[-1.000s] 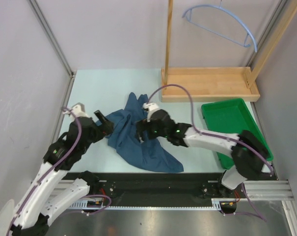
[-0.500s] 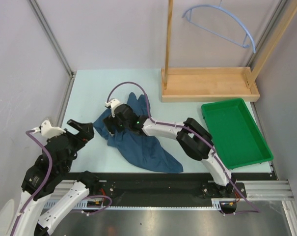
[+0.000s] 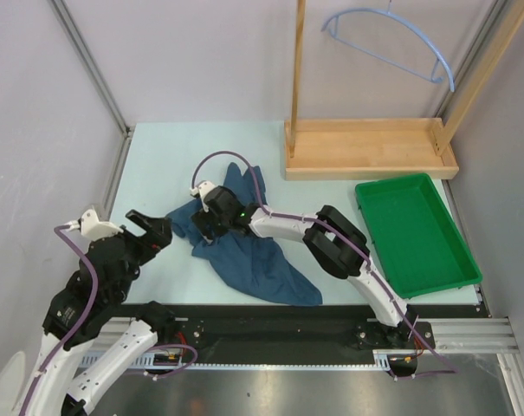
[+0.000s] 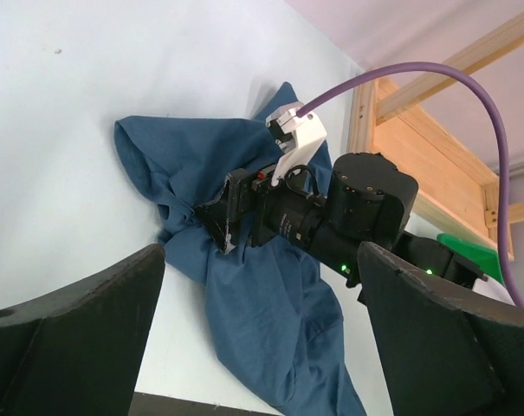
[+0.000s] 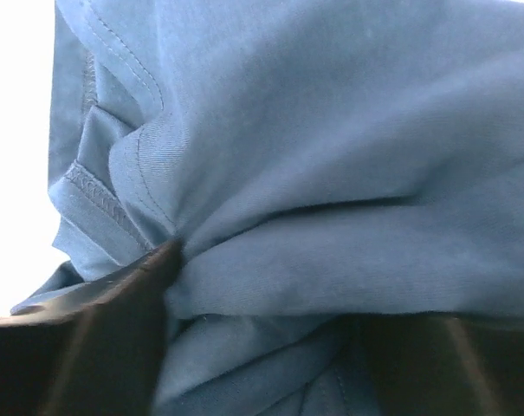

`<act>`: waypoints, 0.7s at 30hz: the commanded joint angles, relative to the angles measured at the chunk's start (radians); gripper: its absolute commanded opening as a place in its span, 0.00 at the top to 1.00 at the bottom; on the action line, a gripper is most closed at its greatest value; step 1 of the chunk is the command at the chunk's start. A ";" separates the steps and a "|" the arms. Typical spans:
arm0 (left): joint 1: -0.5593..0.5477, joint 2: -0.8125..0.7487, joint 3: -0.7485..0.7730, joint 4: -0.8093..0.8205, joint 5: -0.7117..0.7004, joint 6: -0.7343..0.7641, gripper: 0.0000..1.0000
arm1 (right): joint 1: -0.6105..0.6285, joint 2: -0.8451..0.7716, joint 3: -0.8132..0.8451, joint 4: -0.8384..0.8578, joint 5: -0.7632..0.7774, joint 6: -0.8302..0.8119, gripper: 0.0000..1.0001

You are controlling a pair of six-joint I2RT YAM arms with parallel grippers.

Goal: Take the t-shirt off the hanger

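Right gripper (image 3: 211, 218): jaws closing on a bunched fold of the dark teal-blue cloth t-shirt (image 3: 255, 260). In the right wrist view, creases run into the pinch beside the fingers (image 5: 114, 334), so it reads as a grip still closing. Left gripper (image 3: 151, 227): jaws spread wide, nothing between them, fingers (image 4: 71, 334) apart at the frame edges, raised well above the table top. From the left jaws the shirt is at 3 o'clock in the top view, and the fold being gripped is the nearest cloth. The shirt lies crumpled on the pale blue-green table top (image 3: 158, 160), long axis roughly 11 to 5 o'clock, with the right gripper closing on its upper left part. The thin pale blue curved plastic hanger (image 3: 383, 57) hangs bare on the light wooden rack frame (image 3: 370, 160), at 1 o'clock from the shirt and well apart, no cloth on it. The green plastic tray (image 3: 413, 234) is at 3 o'clock from the shirt, not touching. My read: removal is done. What's left is closing the grip on the shirt, and the right arm owns that. Risk: cloth snagging on a finger as the jaws close.
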 commanded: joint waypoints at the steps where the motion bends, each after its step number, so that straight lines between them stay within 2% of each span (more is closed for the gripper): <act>1: 0.003 0.023 -0.013 0.057 0.053 0.017 0.02 | 0.004 -0.033 -0.057 -0.123 -0.040 -0.001 0.43; 2: 0.005 0.024 -0.013 0.058 0.070 0.016 0.02 | 0.009 -0.035 -0.061 -0.122 -0.053 0.005 0.52; 3: 0.004 0.029 -0.014 0.062 0.076 0.014 0.02 | 0.015 -0.037 -0.069 -0.120 -0.062 0.020 0.71; 5: 0.003 0.030 -0.014 0.062 0.096 0.013 0.02 | 0.030 -0.047 -0.072 -0.117 -0.095 0.034 0.87; 6: 0.005 0.030 -0.019 0.066 0.102 0.013 0.02 | 0.032 -0.056 -0.081 -0.114 -0.125 0.049 0.99; 11: 0.003 0.024 -0.024 0.071 0.121 0.011 0.03 | 0.009 -0.268 -0.214 0.061 -0.261 0.183 1.00; 15: 0.005 0.021 -0.028 0.077 0.124 0.013 0.03 | -0.068 -0.455 -0.305 0.107 -0.292 0.246 1.00; 17: 0.003 0.021 -0.037 0.089 0.130 0.013 0.03 | -0.093 -0.579 -0.347 0.096 -0.275 0.241 1.00; 21: 0.005 0.038 -0.060 0.123 0.156 0.013 0.03 | -0.142 -0.779 -0.387 0.023 -0.105 0.198 1.00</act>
